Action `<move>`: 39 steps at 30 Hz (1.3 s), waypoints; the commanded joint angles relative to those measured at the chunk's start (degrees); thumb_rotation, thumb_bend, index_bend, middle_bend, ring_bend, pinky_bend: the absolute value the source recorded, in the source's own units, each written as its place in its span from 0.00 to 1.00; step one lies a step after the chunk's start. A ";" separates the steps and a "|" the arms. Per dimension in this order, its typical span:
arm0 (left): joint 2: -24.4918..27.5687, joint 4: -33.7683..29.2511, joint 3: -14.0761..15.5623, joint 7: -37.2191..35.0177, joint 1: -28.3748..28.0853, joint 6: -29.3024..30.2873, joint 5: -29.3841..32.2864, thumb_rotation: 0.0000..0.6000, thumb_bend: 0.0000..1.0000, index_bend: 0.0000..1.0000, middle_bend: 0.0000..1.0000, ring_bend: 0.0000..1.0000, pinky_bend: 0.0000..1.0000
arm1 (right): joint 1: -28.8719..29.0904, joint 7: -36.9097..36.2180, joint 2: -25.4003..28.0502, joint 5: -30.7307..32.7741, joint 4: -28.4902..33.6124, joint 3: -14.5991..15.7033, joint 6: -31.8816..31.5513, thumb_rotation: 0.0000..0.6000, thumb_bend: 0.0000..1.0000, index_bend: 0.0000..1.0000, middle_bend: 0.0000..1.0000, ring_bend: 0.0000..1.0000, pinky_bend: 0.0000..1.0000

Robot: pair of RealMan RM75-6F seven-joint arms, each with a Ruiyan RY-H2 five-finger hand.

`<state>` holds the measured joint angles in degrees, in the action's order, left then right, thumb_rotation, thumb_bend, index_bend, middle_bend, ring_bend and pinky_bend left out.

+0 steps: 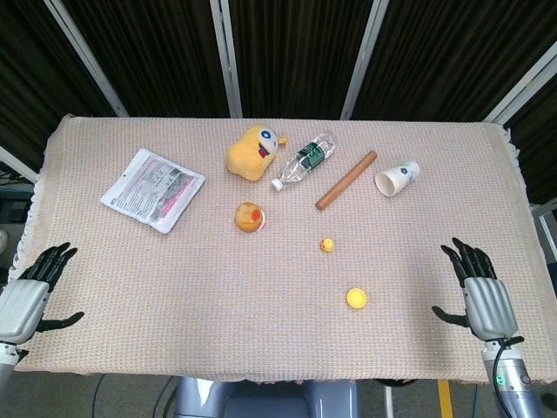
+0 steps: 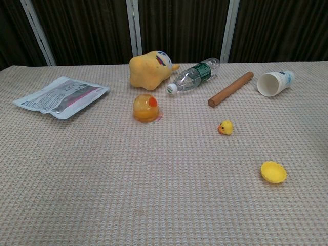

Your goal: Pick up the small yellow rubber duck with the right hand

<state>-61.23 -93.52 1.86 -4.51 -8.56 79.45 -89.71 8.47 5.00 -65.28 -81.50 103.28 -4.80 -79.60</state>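
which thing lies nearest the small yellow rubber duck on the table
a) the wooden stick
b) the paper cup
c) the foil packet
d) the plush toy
a) In both views the small yellow rubber duck sits just in front of the lower end of the wooden stick, while the paper cup, plush toy and foil packet all lie farther off.

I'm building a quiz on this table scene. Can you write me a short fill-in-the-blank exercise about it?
1. The paper cup lies on its ____.
2. The small yellow rubber duck sits nearer the ____ hand.
3. The water bottle lies between the plush toy and the wooden ____.
4. Both hands hold ____.

Missing words: side; right; rod; nothing
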 commanded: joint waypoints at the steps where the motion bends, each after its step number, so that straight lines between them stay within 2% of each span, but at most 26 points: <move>1: 0.06 0.02 0.01 -0.03 0.08 0.11 0.01 1.00 0.00 0.00 0.00 0.00 0.24 | -0.01 0.03 -0.01 0.04 0.05 -0.04 -0.06 1.00 0.00 0.08 0.00 0.00 0.00; 12: 0.11 -0.14 0.08 0.14 -0.07 -0.06 -0.27 1.00 0.00 0.00 0.00 0.00 0.24 | -0.66 1.83 -1.88 1.26 0.03 -1.54 -2.97 1.00 0.00 0.10 0.00 0.00 0.00; 18: 0.28 -0.05 0.22 -0.30 -0.11 0.25 -1.00 1.00 0.00 0.00 0.00 0.00 0.24 | -0.82 3.24 -2.51 0.61 -0.02 -1.33 -3.67 1.00 0.00 0.12 0.00 0.00 0.00; 26: 0.33 -0.14 0.37 -0.60 0.01 0.74 -1.62 1.00 0.00 0.00 0.00 0.00 0.24 | 0.01 4.62 -2.77 0.16 0.21 -1.66 -3.04 1.00 0.00 0.22 0.01 0.00 0.00; 30: 0.27 -0.26 0.36 -0.90 -0.27 0.94 -2.46 1.00 0.00 0.00 0.00 0.00 0.24 | 2.48 8.87 -4.17 0.86 0.55 -3.35 -1.28 1.00 0.00 0.23 0.02 0.00 0.00; 35: 0.33 -0.46 0.52 -1.32 -0.40 1.14 -3.22 1.00 0.00 0.00 0.00 0.00 0.24 | 6.04 11.14 -8.06 7.93 3.26 -6.78 2.97 1.00 0.00 0.24 0.04 0.00 0.00; 39: 0.29 -0.50 0.74 -2.04 -0.64 1.22 -4.15 1.00 0.00 0.00 0.00 0.00 0.25 | 9.07 14.28 -12.17 11.87 3.13 -9.03 4.68 1.00 0.00 0.26 0.05 0.00 0.00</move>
<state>-60.93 -94.03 2.53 -6.42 -9.12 80.65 -93.71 15.47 17.14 -75.01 -71.72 106.04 -12.14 -76.47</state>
